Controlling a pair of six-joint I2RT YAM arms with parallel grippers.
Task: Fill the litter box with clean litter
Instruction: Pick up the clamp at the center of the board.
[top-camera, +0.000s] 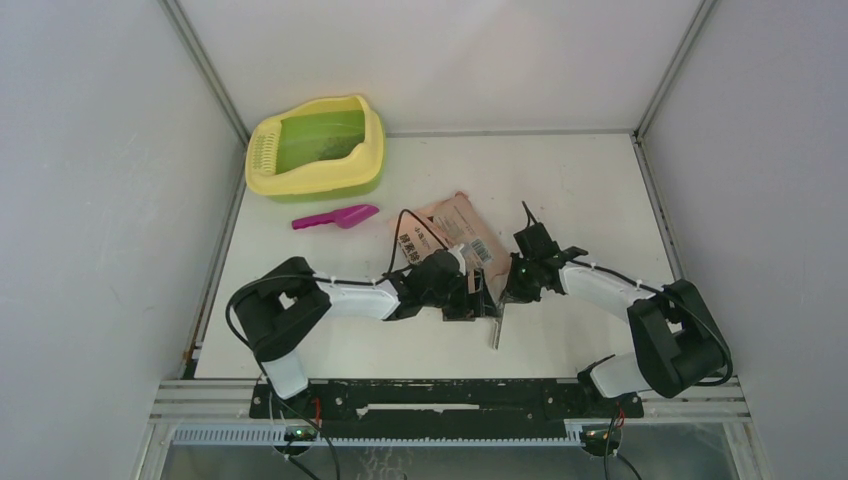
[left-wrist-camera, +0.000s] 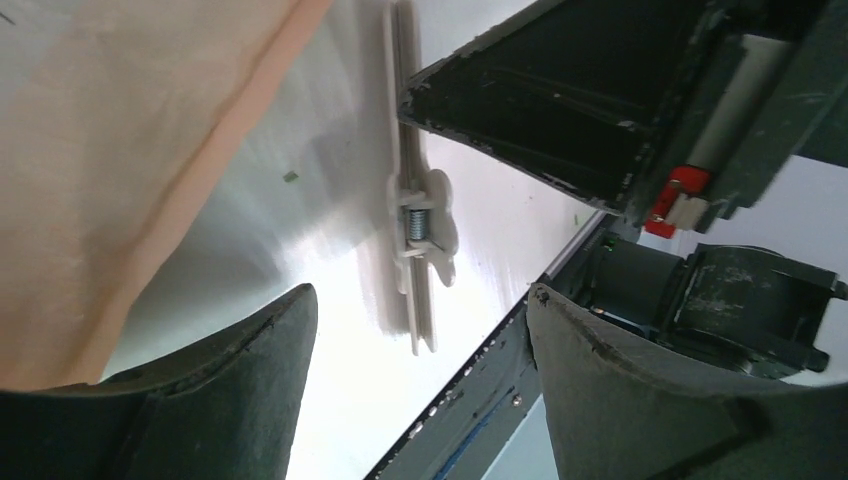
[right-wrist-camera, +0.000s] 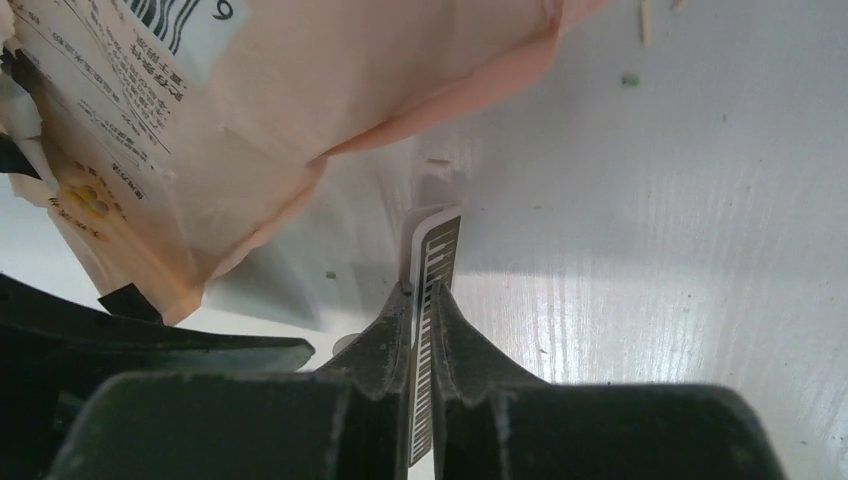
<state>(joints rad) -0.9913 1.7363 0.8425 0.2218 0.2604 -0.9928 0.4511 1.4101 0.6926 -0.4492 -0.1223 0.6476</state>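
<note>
The litter box (top-camera: 372, 140), with yellow walls and a green basin, stands at the far left of the table. Faint dark specks of clean litter (top-camera: 322, 143) lie in its basin. The flat pink-orange bag (top-camera: 452, 228) lies mid-table and also shows in the left wrist view (left-wrist-camera: 100, 150) and the right wrist view (right-wrist-camera: 250, 110). My right gripper (top-camera: 508, 290) (right-wrist-camera: 423, 292) is shut on a long white sealing clip (right-wrist-camera: 430, 250) (left-wrist-camera: 415, 235) (top-camera: 496, 328) just in front of the bag. My left gripper (top-camera: 478, 300) (left-wrist-camera: 420, 295) is open and empty beside the clip.
A magenta scoop (top-camera: 337, 217) lies between the litter box and the bag. A few loose specks (right-wrist-camera: 630, 79) dot the table near the bag. Both arms meet close together near the table's middle front. Grey walls enclose the table on three sides.
</note>
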